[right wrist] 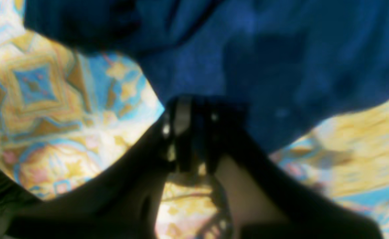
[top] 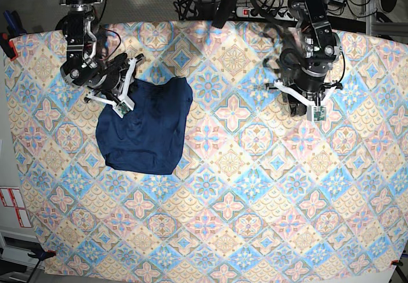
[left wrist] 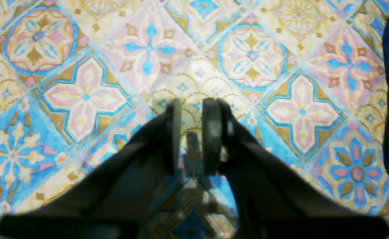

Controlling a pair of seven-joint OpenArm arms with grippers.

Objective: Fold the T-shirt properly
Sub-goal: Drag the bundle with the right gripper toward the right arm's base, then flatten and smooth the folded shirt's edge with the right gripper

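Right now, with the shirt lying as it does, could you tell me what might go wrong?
The right end effector pinches only an edge of the T-shirt, so the thin fabric could slip out when pulled. The shirt lies bunched, so creases may be folded in. The left end effector hangs empty, well aside, leaving the far side unsupported.

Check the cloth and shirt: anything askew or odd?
The T-shirt lies as an uneven, rumpled bundle with crooked edges, not a neat fold. The right gripper is pinching its top corner. The tablecloth lies flat; nothing spilled.
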